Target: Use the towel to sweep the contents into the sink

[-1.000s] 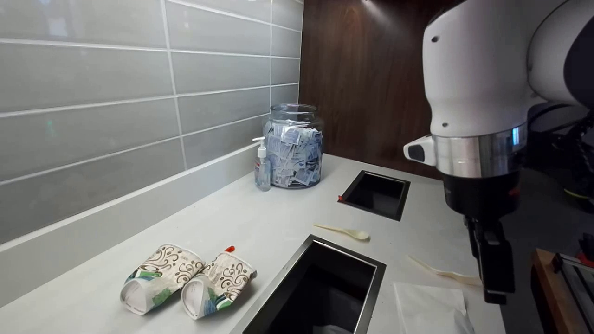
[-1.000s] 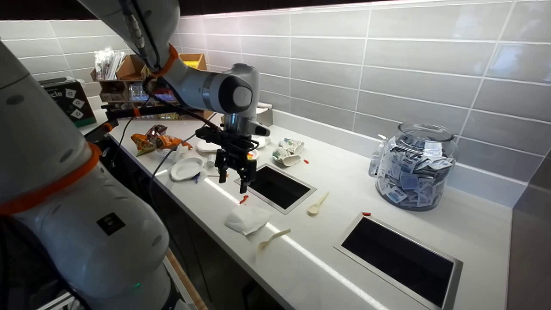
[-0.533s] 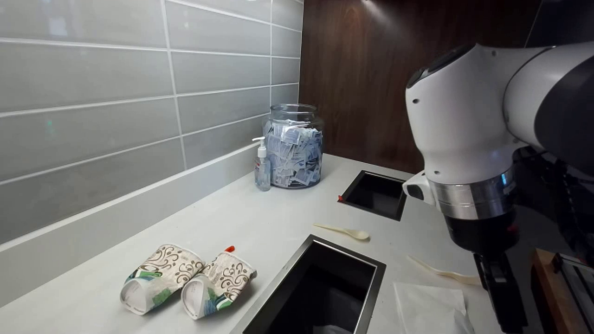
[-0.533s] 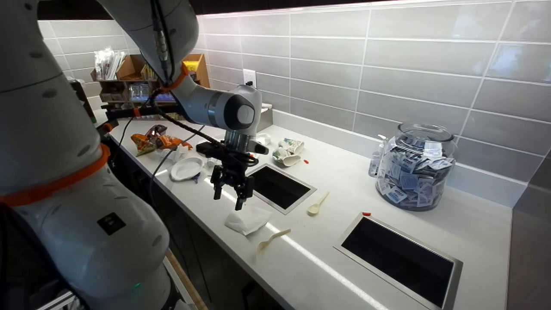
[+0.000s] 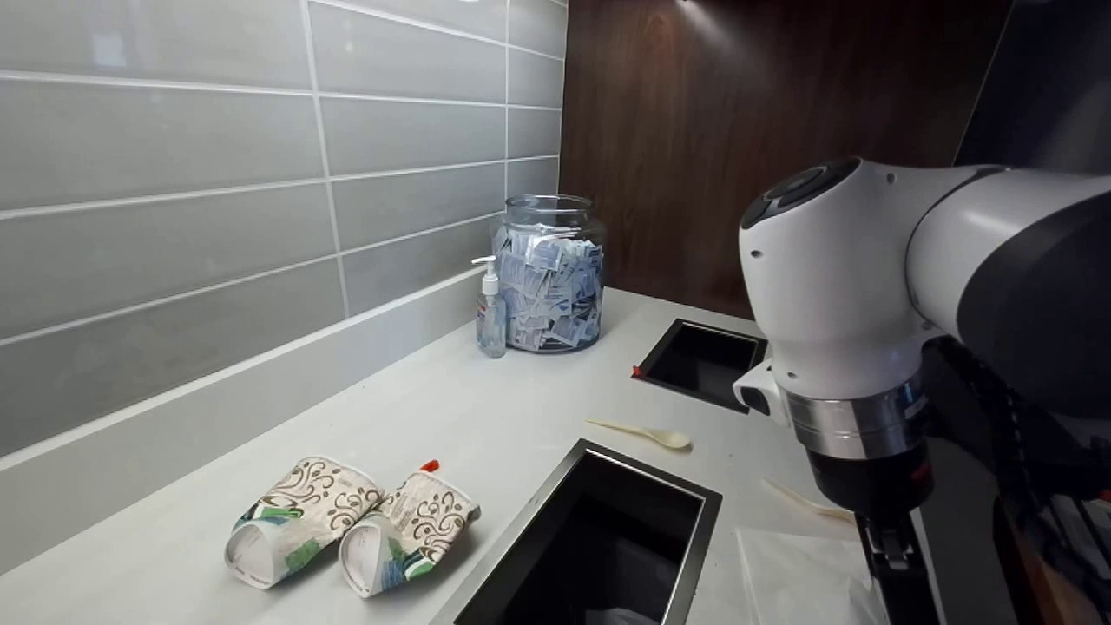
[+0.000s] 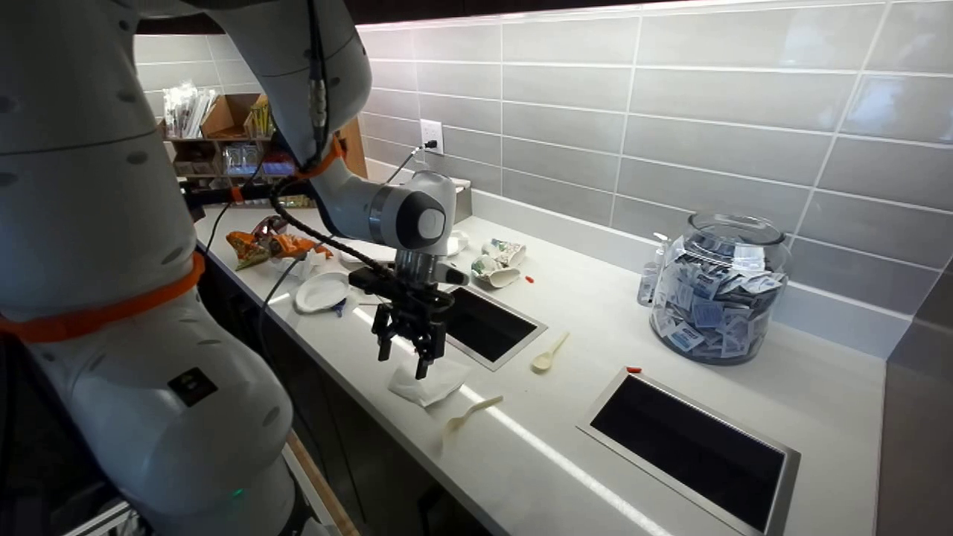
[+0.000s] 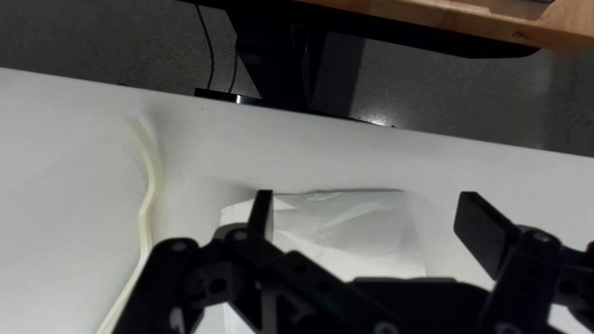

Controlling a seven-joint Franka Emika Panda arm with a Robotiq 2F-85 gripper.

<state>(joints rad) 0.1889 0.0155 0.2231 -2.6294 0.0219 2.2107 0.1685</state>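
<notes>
The towel, a thin off-white cloth point(image 6: 432, 388), lies flat with slight creases on the counter beside the sink opening. It also shows in an exterior view point(image 5: 794, 569) and in the wrist view point(image 7: 345, 232). My gripper point(image 6: 403, 363) is open and empty, pointing down over the towel. In the wrist view the gripper's fingers point(image 7: 366, 197) stand wide apart; one overlaps the towel, the other is beyond its edge. They do not touch it. The sink opening has a metal rim point(image 5: 521, 531). A red bit is mostly hidden behind my gripper.
Pale spoons point(image 6: 549, 357) point(image 6: 473, 414) lie near the towel. Red bits point(image 6: 529, 280) point(image 6: 633, 370) and crushed patterned cups point(image 5: 304, 521) are on the counter. A second opening point(image 5: 699, 365), a glass jar point(image 6: 718, 298), a pump bottle point(image 5: 491, 317) and a plate point(image 6: 322, 292) stand farther off.
My gripper has come down and moved over the towel, staying open. It now covers the red bit beside the sink opening. The towel and the other things have not moved.
</notes>
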